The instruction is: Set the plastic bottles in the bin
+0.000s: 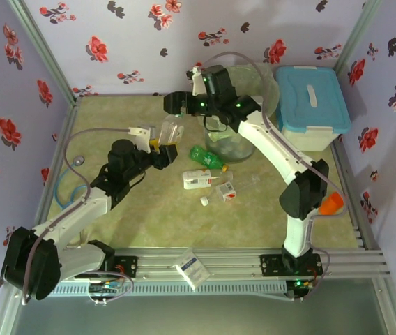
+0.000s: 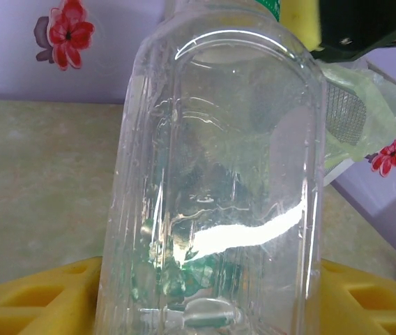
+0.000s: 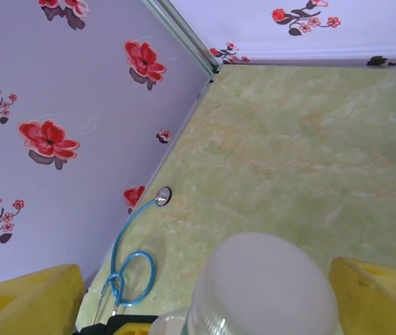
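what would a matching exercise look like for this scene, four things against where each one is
Things:
1. clear bottle
2. green bottle
3. blue-lidded box
4. blue tube

Places:
a. lying on the table in front of the bin
b. along the left wall
c. between the left fingers, off the table
d. far right corner, beside the bin

Pairs: 1-c, 2-a, 3-d, 4-b

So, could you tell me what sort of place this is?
Probably a staged robot test cell, not a real room: floral wallpaper panels in aluminium framing, two arms bolted to a rail, plastic bottles scattered on the tabletop.
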